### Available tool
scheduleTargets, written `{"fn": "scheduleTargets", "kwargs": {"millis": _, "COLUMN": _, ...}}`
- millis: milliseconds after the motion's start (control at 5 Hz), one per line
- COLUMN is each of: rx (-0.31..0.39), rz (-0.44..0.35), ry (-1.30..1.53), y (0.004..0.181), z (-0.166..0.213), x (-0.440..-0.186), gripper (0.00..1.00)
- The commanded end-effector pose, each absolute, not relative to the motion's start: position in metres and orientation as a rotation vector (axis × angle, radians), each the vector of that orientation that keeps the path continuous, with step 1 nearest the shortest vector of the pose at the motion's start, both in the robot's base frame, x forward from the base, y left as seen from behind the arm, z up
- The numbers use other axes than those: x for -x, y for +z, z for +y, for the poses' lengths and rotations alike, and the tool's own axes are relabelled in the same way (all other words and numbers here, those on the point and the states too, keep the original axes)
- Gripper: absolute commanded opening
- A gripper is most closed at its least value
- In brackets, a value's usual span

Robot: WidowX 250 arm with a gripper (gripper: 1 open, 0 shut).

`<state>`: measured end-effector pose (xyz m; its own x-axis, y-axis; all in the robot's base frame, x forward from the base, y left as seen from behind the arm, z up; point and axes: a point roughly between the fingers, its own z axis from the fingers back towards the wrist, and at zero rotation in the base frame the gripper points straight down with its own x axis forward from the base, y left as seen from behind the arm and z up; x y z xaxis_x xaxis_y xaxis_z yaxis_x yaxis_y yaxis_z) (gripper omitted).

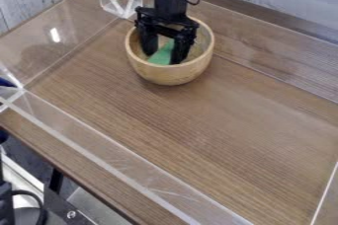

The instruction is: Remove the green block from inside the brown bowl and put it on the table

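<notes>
Round light-brown wooden bowl (169, 61) toward the far side of the wood-grain table (199, 140), thick rim, pale inner wall visible at the back and right. Inside it, a bright green block (161, 56), lying on the bowl's bottom, partly hidden behind black fingers. Black gripper (169, 47) lowered straight down into the bowl from above, arm rising out of the top of the view. Jaws spread wide apart, one finger (148, 44) at the left of the green block, the other at the right near the bowl's inner wall, the block showing in the gap between them. Not clamped on the block; whether either fingertip touches it, impossible to tell from this angle. Low clear acrylic walls (79, 155) edging the tabletop, with a small clear plastic stand (117, 2) at the far left corner, just behind the bowl. Rest of the tabletop brown with dark grain streaks.
</notes>
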<state>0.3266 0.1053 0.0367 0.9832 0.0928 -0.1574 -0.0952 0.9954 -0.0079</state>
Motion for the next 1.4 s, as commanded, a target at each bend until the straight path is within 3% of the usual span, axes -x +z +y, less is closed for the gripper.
{"fn": "scheduleTargets", "kwargs": {"millis": 0, "rx": 0.002, "rz": 0.087, "ry": 0.105, "y": 0.055, "z": 0.116, "x": -0.340, "gripper": 1.00}}
{"fn": "scheduleTargets", "kwargs": {"millis": 1200, "rx": 0.014, "rz": 0.148, "ry": 0.102, "y": 0.018, "z": 0.114, "x": -0.346, "gripper": 1.00}}
